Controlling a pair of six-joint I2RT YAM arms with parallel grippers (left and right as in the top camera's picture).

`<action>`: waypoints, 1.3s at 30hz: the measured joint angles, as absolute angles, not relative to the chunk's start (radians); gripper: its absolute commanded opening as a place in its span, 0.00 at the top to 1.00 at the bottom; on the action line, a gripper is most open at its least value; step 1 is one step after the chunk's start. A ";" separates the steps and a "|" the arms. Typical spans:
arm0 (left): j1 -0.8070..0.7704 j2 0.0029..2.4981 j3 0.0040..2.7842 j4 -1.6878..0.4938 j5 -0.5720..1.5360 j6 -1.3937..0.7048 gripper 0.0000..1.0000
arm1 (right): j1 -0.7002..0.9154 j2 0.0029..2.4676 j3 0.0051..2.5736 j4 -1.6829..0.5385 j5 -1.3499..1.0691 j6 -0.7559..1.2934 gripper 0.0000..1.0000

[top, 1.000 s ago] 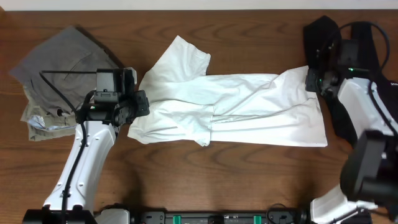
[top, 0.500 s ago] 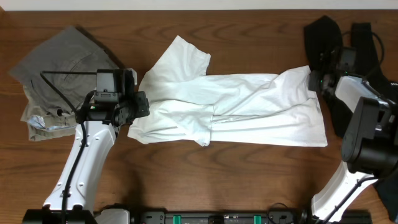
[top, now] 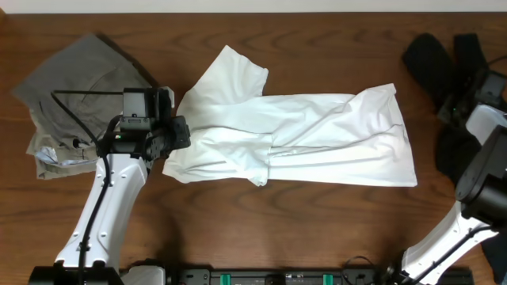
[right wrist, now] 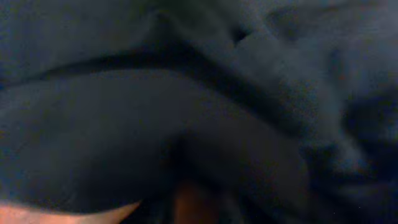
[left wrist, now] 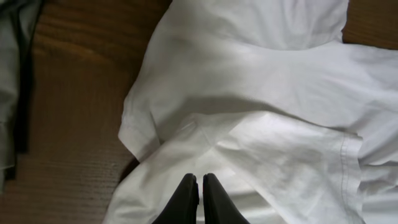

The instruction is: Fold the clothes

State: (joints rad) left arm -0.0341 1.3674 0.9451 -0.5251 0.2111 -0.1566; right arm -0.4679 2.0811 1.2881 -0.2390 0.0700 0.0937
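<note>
The right claw [top: 455, 109] has pulled off the white T-shirt [top: 317, 134], whose end now lies flat well to its left. It sits over the black garment [top: 432, 59], and its grip cannot be told. The left claw [left wrist: 200, 186] stays shut above the shirt's edge, so that pull looks done.

White T-shirt [top: 317, 134], black garment [top: 428, 59]
</note>
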 measured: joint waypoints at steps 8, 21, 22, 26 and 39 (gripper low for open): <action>-0.035 1.367 0.945 -0.482 0.211 -0.157 0.92 | -0.429 1.983 1.291 -0.290 -0.238 0.006 0.64; -0.035 1.499 0.947 -0.266 0.290 -0.155 0.94 | -0.215 1.856 1.316 -0.491 -0.353 -0.028 0.67; -0.035 1.534 0.954 -0.264 0.302 -0.154 0.94 | -0.206 1.860 1.315 -0.503 -0.352 -0.030 0.66; -0.039 1.651 1.024 -0.268 0.329 -0.132 0.94 | -0.183 1.871 1.314 -0.523 -0.352 -0.034 0.66; -0.072 1.916 1.259 -0.097 0.345 -0.099 0.94 | -0.153 1.987 1.314 -0.522 -0.283 -0.035 0.69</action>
